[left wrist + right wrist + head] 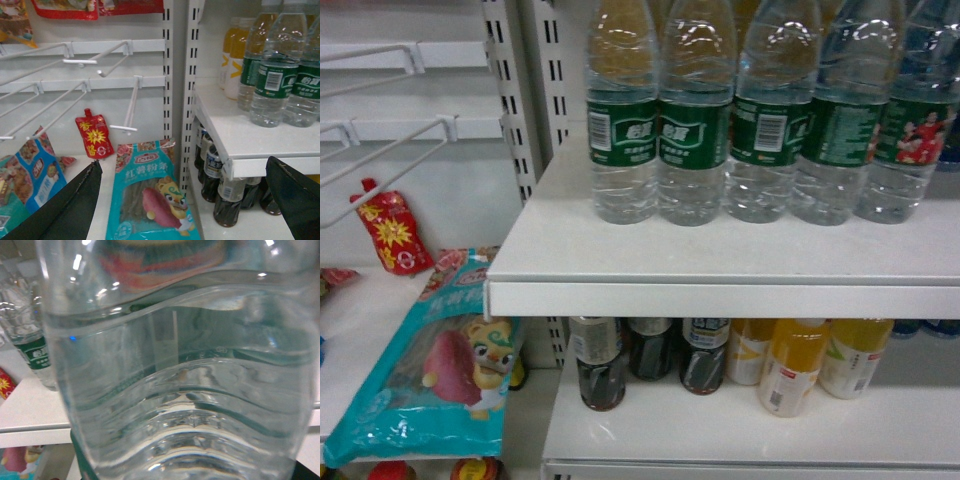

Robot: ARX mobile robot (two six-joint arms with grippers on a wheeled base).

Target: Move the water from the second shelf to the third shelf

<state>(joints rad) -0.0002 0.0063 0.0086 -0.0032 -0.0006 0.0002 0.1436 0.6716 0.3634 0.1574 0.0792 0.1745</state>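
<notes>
With a water bottle [175, 380] filling the right wrist view, apparently gripped though its hand is hidden, the left hand [185, 200] hangs wide; next comes placing it on the third shelf.

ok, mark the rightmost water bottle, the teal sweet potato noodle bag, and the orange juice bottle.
rightmost water bottle [917, 130], head view, green label.
teal noodle bag [435, 360], head view, printed front.
orange juice bottle [790, 365], head view, body.

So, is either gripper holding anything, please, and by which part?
The left gripper is open and empty. A water bottle fills the right wrist view, but no fingers show, so a hold cannot be told.
</notes>
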